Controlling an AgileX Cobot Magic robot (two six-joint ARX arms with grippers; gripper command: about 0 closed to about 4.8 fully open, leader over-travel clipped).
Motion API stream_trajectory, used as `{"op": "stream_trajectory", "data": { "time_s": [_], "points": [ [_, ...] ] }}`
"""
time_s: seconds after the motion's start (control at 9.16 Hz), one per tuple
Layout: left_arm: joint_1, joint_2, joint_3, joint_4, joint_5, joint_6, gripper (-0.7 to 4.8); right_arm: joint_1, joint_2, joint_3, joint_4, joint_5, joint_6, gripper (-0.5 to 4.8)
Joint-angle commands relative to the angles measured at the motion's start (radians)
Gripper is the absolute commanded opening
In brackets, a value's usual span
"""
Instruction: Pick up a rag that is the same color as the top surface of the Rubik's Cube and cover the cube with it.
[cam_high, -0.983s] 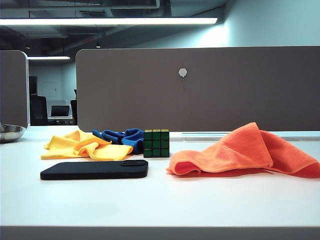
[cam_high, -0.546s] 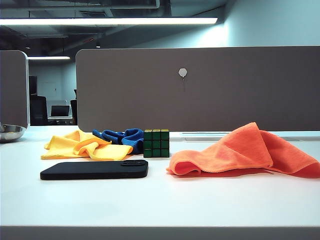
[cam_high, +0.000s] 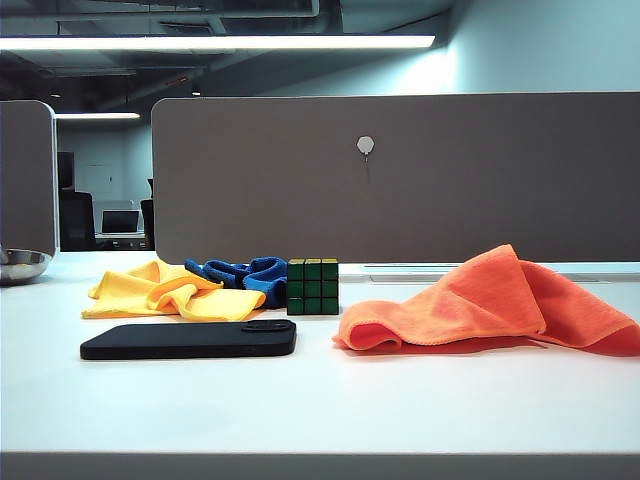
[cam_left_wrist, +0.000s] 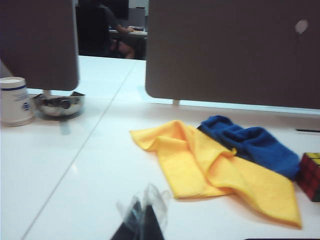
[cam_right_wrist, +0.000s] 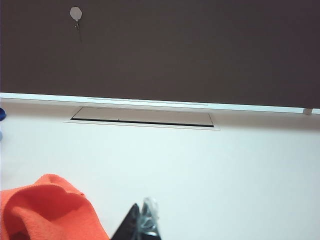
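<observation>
**On the white table, both arms hang back from the cloths**

Ahead of the left tool (cam_left_wrist: 142, 220), across a stretch of bare table (cam_high: 320, 400), lies the yellow rag (cam_high: 170, 293), crumpled flat with orange-tinged folds. That tool shows only as a dark tip with clear pads pressed together, pinching nothing, and it touches neither cloth nor table that I can see. Just beyond the rag from the tool sits a small blue cloth (cam_left_wrist: 250, 142), bunched up and touching the rag's far edge. The Rubik's Cube (cam_high: 313, 286) stands upright past the rag's far corner, right beside the blue cloth, its green squares facing the room; the left wrist view catches a strip of yellow on its top. It is uncovered.

Over on the other side, the right tool (cam_right_wrist: 141, 220) also shows only its tip low in its own view, and its fingers are together, holding nothing. A big orange cloth (cam_high: 490, 305) lies heaped close beside it, apart from the cube.

A flat black phone (cam_high: 190, 340) rests on the table near the rag, on the room side. A metal bowl (cam_left_wrist: 58, 105) and a white cup (cam_left_wrist: 15, 101) stand well off from the left tool, near a grey partition (cam_high: 400, 180).
</observation>
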Motion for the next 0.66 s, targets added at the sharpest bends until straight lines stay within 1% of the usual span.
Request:
{"op": "stream_trajectory", "data": {
  "time_s": [0.11, 0.22, 0.44, 0.55, 0.66],
  "points": [
    [0.000, 0.001, 0.009, 0.053, 0.164, 0.018, -0.05, 0.000, -0.001, -0.001, 0.045, -0.059, 0.000, -0.01],
    [-0.002, 0.001, 0.040, 0.040, 0.208, 0.019, -0.05, 0.000, -0.001, 0.018, 0.045, -0.093, 0.000, -0.01],
    [-0.002, 0.001, 0.131, -0.069, 0.221, 0.052, -0.05, 0.000, -0.001, 0.093, 0.000, -0.109, 0.000, -0.01],
    [-0.002, 0.001, 0.206, -0.158, 0.264, 0.052, -0.05, 0.001, -0.001, 0.192, -0.138, -0.163, 0.000, -0.01],
    [-0.002, 0.001, 0.218, -0.177, 0.282, 0.052, -0.05, 0.001, 0.000, 0.212, -0.168, -0.181, 0.000, -0.01]
  ]
}}
